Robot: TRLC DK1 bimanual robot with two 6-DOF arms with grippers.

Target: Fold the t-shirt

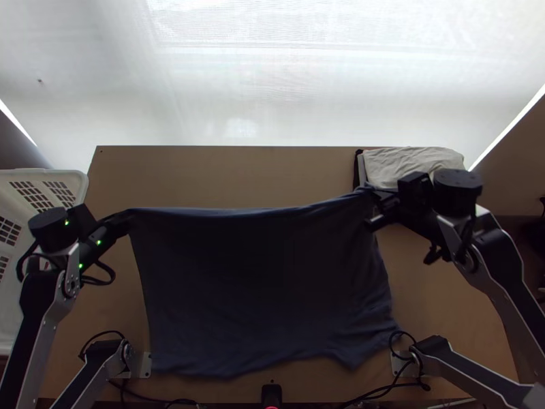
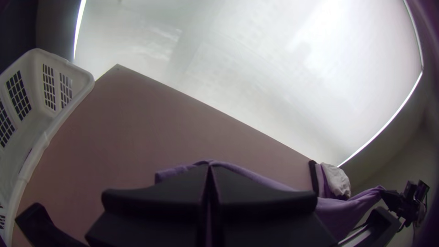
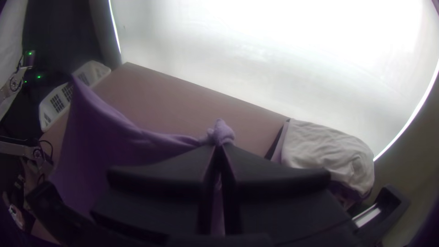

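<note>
Step in hand, as I judge it from my station: stretching and squaring the garment ahead of the first fold. The dark blue fabric t-shirt (image 1: 262, 293) is over the middle of the light wooden desk (image 1: 218, 174), its far edge drawn nearly straight between the arms and apparently raised, the remainder spread towards the desk's near side, where the lower edge runs wavy. I cannot tell collar from sleeves. My left end effector (image 2: 210, 167), over the desk's left part, has its black fingers together on one far corner of the shirt; my right end effector (image 3: 221, 147), over the desk's right part, is clamped on the opposite corner, a small bunch of cloth poking out past the tips. A white plastic slotted basket (image 1: 76, 180) stands at the desk's left side; a folded off-white cloth (image 1: 412, 162) lies at its far right corner. Next move, my estimate: keep both grips level and the tension even, then lay the cloth flat or bring the held edge over towards the desk's near side. Risk noted: uneven tension could skew the fold or slip a corner.
</note>
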